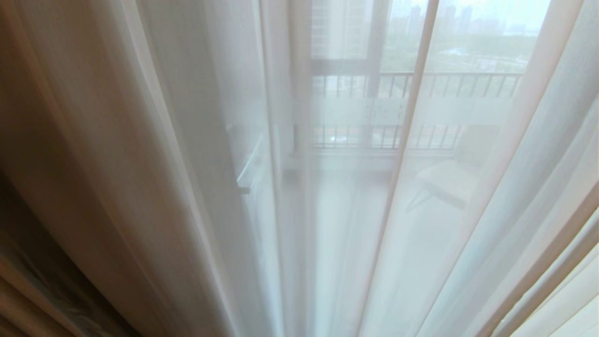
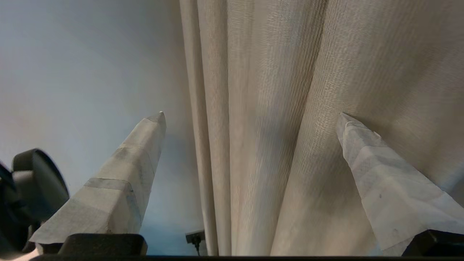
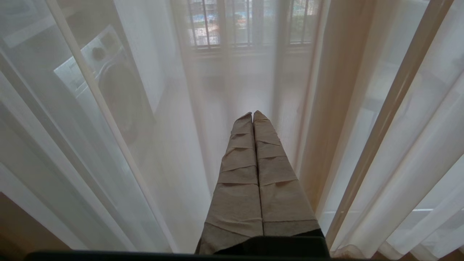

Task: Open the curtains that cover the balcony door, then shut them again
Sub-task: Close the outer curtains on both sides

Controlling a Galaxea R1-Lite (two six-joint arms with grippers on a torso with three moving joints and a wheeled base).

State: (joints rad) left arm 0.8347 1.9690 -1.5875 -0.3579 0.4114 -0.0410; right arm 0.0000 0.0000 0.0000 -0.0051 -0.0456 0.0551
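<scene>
The curtains (image 1: 140, 164) hang drawn across the whole head view, the sheer white voile (image 1: 468, 210) letting the balcony railing (image 1: 444, 84) and the frosted band of the balcony door (image 1: 421, 110) show through, with the thick opaque drape (image 1: 28, 281) bunched at the robot's left. The left gripper (image 2: 250, 119) faces the beige woven folds (image 2: 275, 127) beside a pale wall (image 2: 79, 72), its taped fingers (image 2: 134, 156) spread wide and holding nothing, one fingertip close against the fabric. The right gripper (image 3: 253, 115) points at the voile with its fingers pressed together, empty; a washing machine (image 3: 108, 83) shows dimly behind the sheer.
</scene>
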